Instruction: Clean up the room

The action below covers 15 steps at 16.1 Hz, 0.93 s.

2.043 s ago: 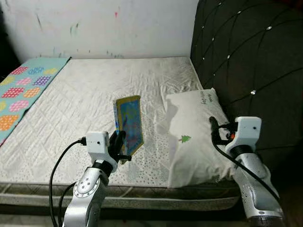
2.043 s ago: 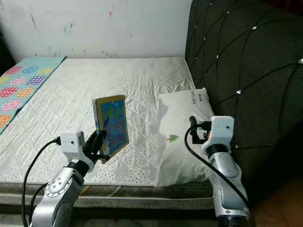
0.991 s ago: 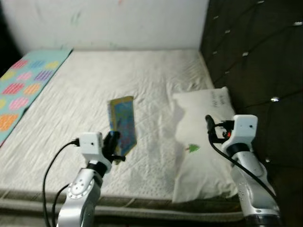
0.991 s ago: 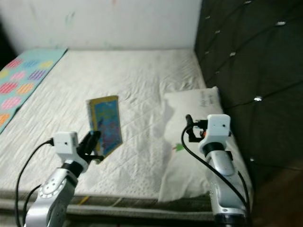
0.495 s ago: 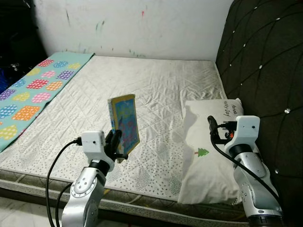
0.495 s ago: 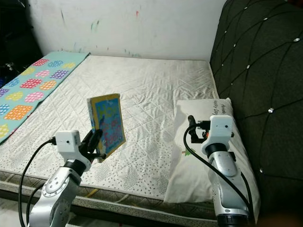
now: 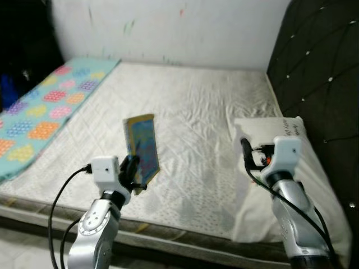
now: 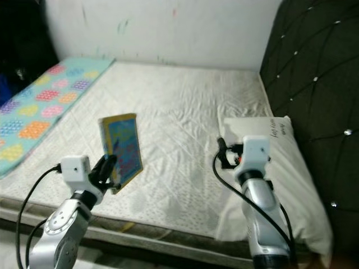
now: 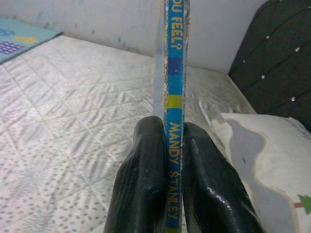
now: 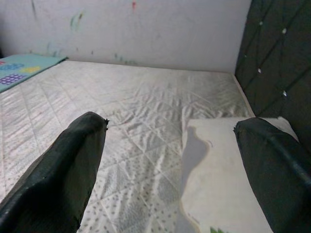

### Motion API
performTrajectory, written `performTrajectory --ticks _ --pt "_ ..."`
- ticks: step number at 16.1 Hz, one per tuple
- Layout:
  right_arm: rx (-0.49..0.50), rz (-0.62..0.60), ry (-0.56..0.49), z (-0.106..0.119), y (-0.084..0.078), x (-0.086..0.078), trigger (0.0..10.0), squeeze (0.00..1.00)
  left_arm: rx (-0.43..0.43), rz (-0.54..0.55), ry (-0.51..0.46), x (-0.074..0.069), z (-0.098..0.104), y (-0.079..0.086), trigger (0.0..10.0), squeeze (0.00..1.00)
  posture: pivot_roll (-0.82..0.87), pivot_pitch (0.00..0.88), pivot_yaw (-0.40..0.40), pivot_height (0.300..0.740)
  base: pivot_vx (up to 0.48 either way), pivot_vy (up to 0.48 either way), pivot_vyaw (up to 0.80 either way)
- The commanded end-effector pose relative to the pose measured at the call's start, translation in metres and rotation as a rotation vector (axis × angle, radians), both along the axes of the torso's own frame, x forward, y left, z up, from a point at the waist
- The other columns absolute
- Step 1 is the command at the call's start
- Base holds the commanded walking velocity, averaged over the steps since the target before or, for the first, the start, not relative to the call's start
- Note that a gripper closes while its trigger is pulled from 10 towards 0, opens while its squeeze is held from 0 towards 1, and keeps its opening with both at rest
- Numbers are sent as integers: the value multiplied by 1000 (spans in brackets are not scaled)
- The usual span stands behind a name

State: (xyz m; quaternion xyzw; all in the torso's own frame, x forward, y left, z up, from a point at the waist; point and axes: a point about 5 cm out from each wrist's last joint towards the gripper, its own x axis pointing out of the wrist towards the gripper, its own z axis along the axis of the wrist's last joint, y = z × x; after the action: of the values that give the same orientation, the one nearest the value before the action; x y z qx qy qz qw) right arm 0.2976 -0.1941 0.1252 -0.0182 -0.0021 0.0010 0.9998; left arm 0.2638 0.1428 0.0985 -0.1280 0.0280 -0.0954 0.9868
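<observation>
One pillow (image 7: 291, 168) lies beside the book (image 7: 142, 148) in the left fingers (image 9: 146, 179).

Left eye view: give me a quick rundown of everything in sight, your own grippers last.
book: 1, blue and yellow, upright above the near mattress edge
mattress: 1, white quilted, fills the middle
pillow: 1, white with small tree print, right side by the headboard
blanket: 1, teal with coloured patches, far left
headboard: 1, dark tufted, right
wall: 1, white, paint-flecked, behind
left gripper: shut on the book's spine
right gripper: open, over the pillow
</observation>
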Motion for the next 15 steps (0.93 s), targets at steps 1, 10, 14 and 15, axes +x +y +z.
performTrajectory --ticks 1,10,14,15 --pt "-7 -16 -5 2 -5 0 10000 0 -21 -29 -51 1 10 -8 10000 0 -105 2 37 740 0 0 0" --pt "-6 -16 -5 2 -5 -1 10000 0 -40 -87 -81 -2 13 -12 10000 0 -106 6 37 740 209 0 0" --pt "-7 -17 -6 2 -5 0 10000 0 -37 -81 -77 -2 13 -11 10000 0 -106 8 37 740 337 0 0" --pt "-7 -18 -6 2 -5 0 10000 0 -36 -78 -75 -2 13 -11 10000 0 -106 8 37 740 270 0 0"
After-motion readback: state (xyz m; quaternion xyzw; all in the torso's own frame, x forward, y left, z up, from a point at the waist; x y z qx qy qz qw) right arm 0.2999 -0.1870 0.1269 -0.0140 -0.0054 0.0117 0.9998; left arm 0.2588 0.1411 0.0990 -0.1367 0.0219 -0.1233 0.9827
